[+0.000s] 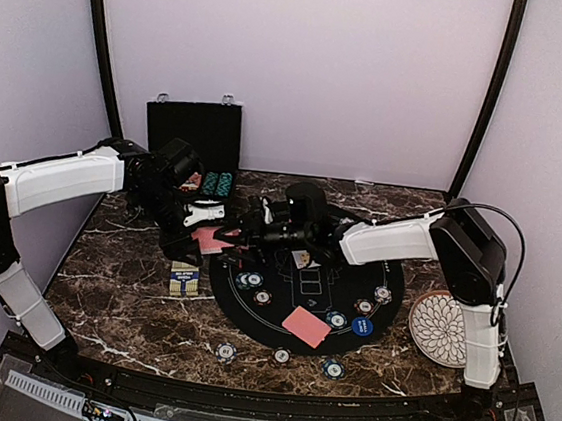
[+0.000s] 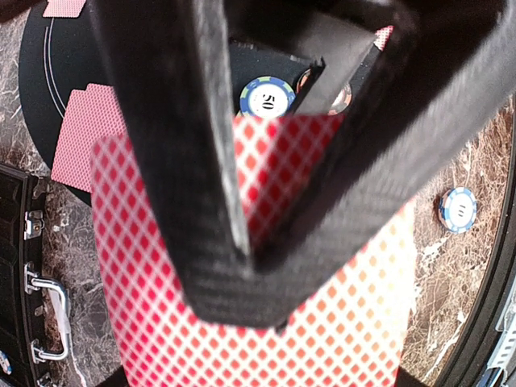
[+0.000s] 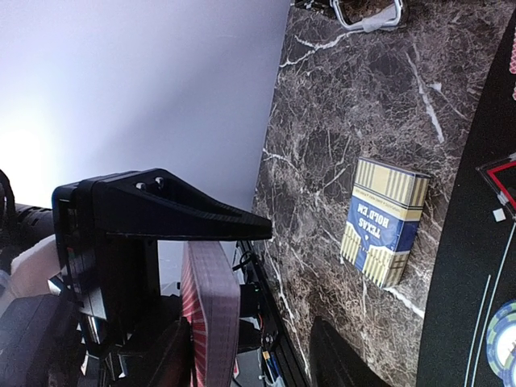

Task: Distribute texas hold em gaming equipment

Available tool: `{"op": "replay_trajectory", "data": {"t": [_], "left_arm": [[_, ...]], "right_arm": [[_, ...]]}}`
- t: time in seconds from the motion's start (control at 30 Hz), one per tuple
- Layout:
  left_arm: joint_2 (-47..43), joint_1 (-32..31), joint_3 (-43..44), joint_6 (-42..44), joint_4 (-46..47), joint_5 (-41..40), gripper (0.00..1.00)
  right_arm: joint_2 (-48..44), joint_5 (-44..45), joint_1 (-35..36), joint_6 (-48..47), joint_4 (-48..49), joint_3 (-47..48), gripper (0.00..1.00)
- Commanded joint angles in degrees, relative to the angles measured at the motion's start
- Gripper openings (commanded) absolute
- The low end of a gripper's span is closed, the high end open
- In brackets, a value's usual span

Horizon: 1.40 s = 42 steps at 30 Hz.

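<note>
Red-backed cards (image 2: 266, 330) fill the near part of my left wrist view, blurred by closeness; my left gripper (image 2: 244, 270) is clamped on this stack, its two black fingers (image 2: 181, 161) wide apart at the stack's sides; the black V over the diamond pattern is my right gripper. Seen from above, the stack hangs over the marble table (image 1: 121, 294), just off the left rim of the round black mat (image 1: 249, 320), between my two wrists.

My right gripper (image 1: 247, 229) faces the left one across the stack. Its own wrist view shows the cards edge-on, with one dark finger (image 3: 334, 359) clear of them on one side; those jaws stand apart about the stack, and I cannot tell whether the other finger touches it.

Beyond my left fingers a chip marked 50 (image 2: 267, 98) lies on the mat; a loose card (image 2: 85, 137) lies face down at the mat's edge; a blue and white chip (image 2: 458, 209) sits on the marble.

From above, another face-down card (image 1: 306, 326) lies near the front of the mat; a blue marker disc (image 1: 361, 327) sits just to its right, with several small chips around them; three more chips (image 1: 282, 355) lie on the marble in front of the mat. A card box (image 1: 184, 279) lies on the marble just left of the mat, lettered TEXAS HOLD EM in the right wrist view; a white patterned plate (image 1: 438, 328) sits right of the mat; an open black case (image 1: 194, 131) stands at the back left, against the wall.
</note>
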Motion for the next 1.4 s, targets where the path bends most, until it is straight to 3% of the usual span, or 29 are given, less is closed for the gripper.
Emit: {"op": "replay_trajectory", "data": {"t": [0.0, 0.5, 0.63, 0.9, 1.07, 1.2, 1.37], "left_arm": [[-2.2, 0.1, 0.4, 0.7, -0.3, 0.5, 0.0], [-2.1, 0.1, 0.3, 0.6, -0.5, 0.3, 0.0], [-2.1, 0.1, 0.2, 0.7, -0.5, 0.1, 0.0], [-1.9, 0.1, 0.0, 0.8, -0.5, -0.3, 0.0], [-2.1, 0.1, -0.5, 0.8, -0.5, -0.7, 0.0], [-2.3, 0.1, -1.0, 1.0, -0.4, -1.3, 0.0], [-2.3, 0.1, -1.2, 1.2, -0.2, -1.7, 0.0]], "right_arm": [[-4.3, 0.1, -1.1, -2.3, -3.6, -1.5, 0.52], [-7.5, -2.0, -1.7, -2.1, -3.3, -2.8, 0.38], [-7.4, -2.7, -1.7, -2.1, -3.5, -3.4, 0.3], [-8.9, -3.8, -2.3, -2.2, -3.9, -4.5, 0.0], [-12.8, -4.1, -4.5, -4.3, -7.1, -6.4, 0.0], [-18.0, -3.3, -7.4, -10.6, -17.7, -7.4, 0.0], [-22.7, 6.4, -12.1, -28.0, -47.4, -2.3, 0.0]]}}
